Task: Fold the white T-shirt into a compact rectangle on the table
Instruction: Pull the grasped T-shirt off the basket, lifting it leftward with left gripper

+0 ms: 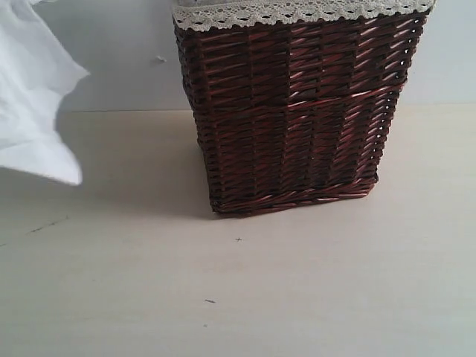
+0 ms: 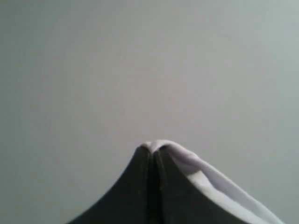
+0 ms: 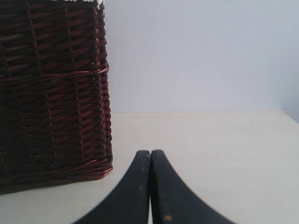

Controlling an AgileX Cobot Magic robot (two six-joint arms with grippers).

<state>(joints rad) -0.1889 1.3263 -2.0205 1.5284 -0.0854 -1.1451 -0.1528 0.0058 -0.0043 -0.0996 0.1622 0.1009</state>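
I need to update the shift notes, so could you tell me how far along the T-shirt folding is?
Done: only the pickup; the white T-shirt hangs above the table, beside the wicker basket. In hand: the left end effector is shut on its fabric; the right end effector is shut, empty. Left: laying it flat and every fold.

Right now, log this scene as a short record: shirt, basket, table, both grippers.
white T-shirt: hangs bunched at the left of the exterior view, not yet folded
left gripper: shut on a fold of the shirt
right gripper: shut, holding nothing, basket close by
wicker basket: dark brown, upright on the table, lace trim at its rim
table: pale, a few dark scuffs
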